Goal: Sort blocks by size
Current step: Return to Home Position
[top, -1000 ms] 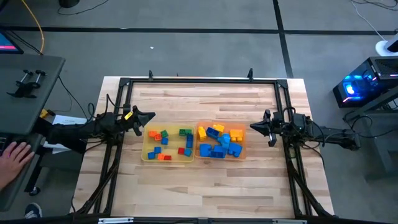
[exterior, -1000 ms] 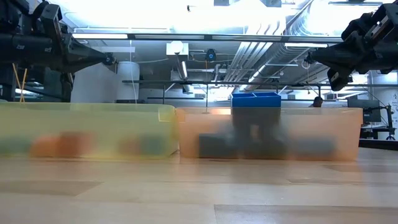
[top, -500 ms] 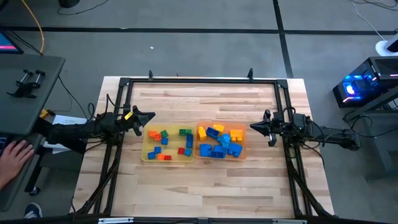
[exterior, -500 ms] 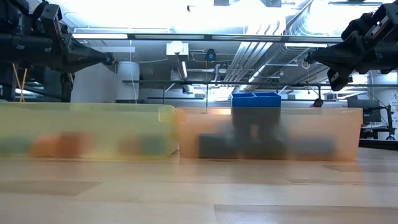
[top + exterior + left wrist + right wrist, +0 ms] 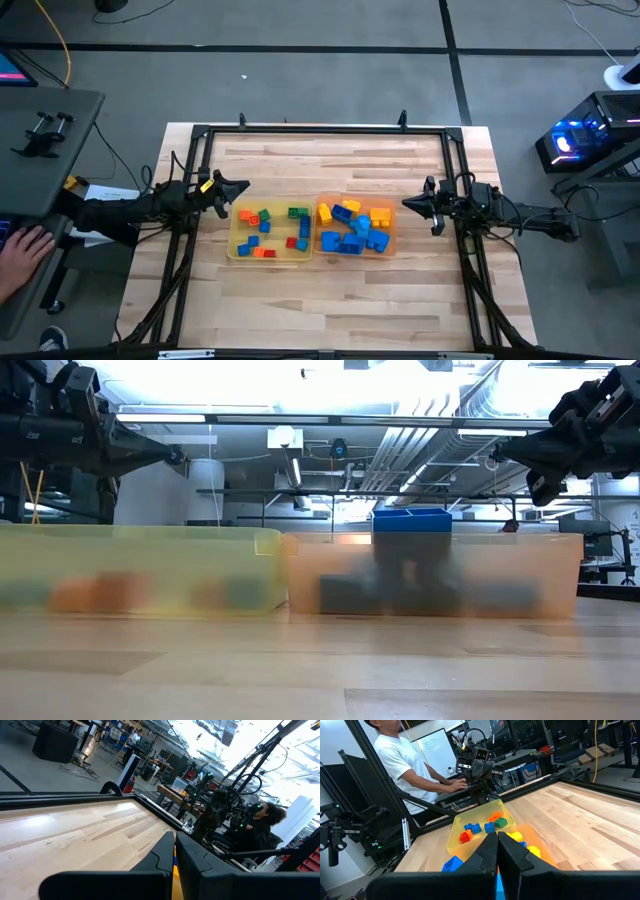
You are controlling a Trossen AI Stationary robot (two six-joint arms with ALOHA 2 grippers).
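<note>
Tiny blocks [image 5: 268, 228] in blue, orange, red and green lie in the yellow tray [image 5: 238, 250] at the table's middle. Larger blue and yellow blocks [image 5: 355, 228] lie in the orange tray [image 5: 393, 232] beside it on the right. My left gripper [image 5: 244, 187] is shut and empty, above the table just left of the yellow tray. My right gripper [image 5: 406, 203] is shut and empty, just right of the orange tray. In the low view both grippers, left [image 5: 180, 457] and right [image 5: 494, 457], hover well above the trays. The right wrist view shows the blocks [image 5: 481, 828] in both trays.
A black frame [image 5: 320, 130] runs round the table's edges. Bare wood lies in front of and behind the trays. A person's hand [image 5: 20, 248] rests on a desk left of the table; a person [image 5: 410, 765] stands beyond the table's left side.
</note>
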